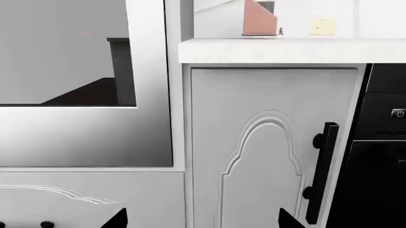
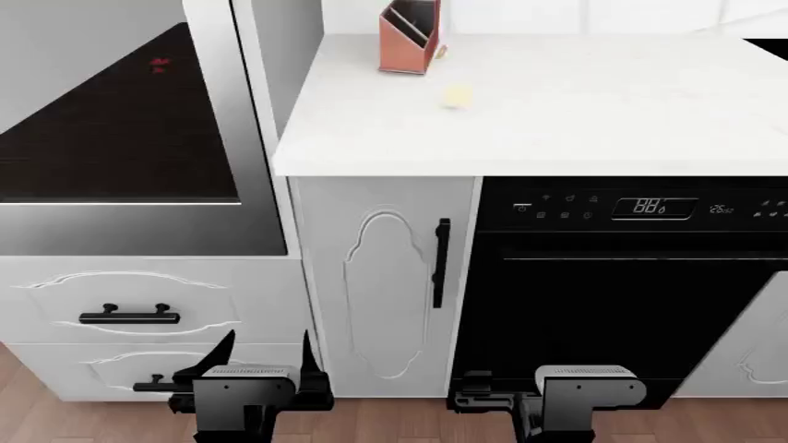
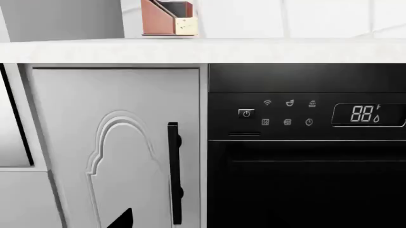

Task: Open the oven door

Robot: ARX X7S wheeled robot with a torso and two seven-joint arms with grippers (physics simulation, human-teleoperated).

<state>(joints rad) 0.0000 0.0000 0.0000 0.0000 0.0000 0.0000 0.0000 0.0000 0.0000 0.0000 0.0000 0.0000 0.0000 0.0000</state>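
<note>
The oven door is the dark tinted glass panel in a steel frame at the upper left of the head view, and it looks shut. The left wrist view shows its glass and lower steel rim. Its bar handle is not in view. My left gripper hangs low, below the door and in front of the white drawers, open and empty, with both fingertips wide apart. My right gripper sits low in front of the black appliance, open. One fingertip shows; the other is lost against the black front.
A white panelled cabinet door with a black handle stands between the oven and a black appliance with a digital display. Two drawers lie under the oven. The white countertop holds a pink holder.
</note>
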